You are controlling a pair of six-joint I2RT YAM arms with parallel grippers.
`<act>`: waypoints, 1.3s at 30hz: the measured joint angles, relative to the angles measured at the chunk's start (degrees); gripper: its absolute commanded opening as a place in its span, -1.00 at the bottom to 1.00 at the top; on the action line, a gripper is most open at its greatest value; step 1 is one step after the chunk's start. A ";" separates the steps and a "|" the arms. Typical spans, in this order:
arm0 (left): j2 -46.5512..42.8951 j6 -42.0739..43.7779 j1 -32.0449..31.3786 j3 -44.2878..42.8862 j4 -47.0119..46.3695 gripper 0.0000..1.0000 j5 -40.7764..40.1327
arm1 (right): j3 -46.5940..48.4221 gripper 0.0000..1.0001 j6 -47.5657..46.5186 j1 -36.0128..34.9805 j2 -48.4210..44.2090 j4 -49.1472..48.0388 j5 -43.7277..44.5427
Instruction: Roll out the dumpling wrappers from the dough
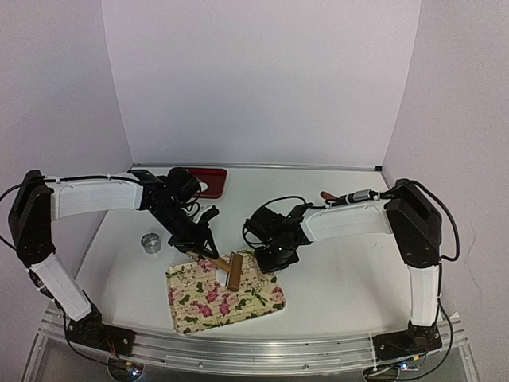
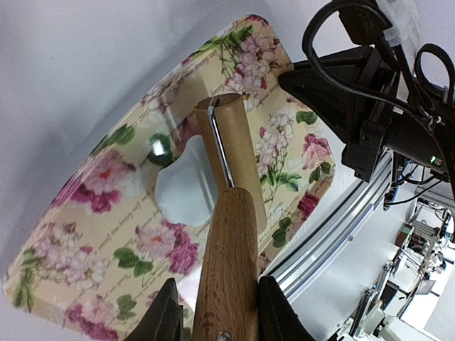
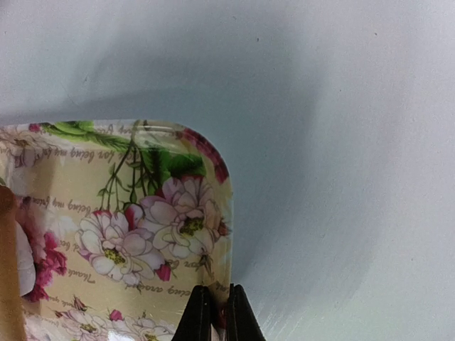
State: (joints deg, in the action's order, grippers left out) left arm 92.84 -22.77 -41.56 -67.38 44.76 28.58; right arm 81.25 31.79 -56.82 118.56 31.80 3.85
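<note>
**Pin on the dough, both arms at the board**

Your dough wrapper point(image 2: 181, 190) lies flat and white on the floral board point(image 2: 92, 213), partly under the rolling pin point(image 2: 229, 160). Your left gripper point(image 2: 217, 312) clamps the pin's wooden handle. Your right gripper point(image 3: 215, 314) has its jaws closed at the board's corner rim; you cannot tell whether it pinches it. The ring cutter point(image 1: 151, 242) stands left of the board.

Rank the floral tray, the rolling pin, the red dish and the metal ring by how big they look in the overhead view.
1. floral tray
2. rolling pin and red dish: too close to rank, the dish being partly hidden behind the left arm
3. metal ring
</note>
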 measured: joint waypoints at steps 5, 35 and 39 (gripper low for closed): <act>-4.73 -2.37 0.16 -0.85 5.54 -1.00 -1.42 | 0.33 -1.00 -0.09 0.00 0.00 0.82 0.11; -0.30 -2.27 0.43 -1.92 5.82 -1.00 -1.47 | 0.92 -1.00 -0.55 0.15 0.00 2.85 1.06; 0.56 -1.77 0.65 -1.92 5.03 -1.00 -0.74 | 0.92 -1.00 -0.55 0.30 0.00 3.75 1.26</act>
State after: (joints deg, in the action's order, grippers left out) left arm 93.41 -24.55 -40.91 -69.30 49.79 27.85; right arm 82.17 31.24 -56.52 118.56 35.55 5.11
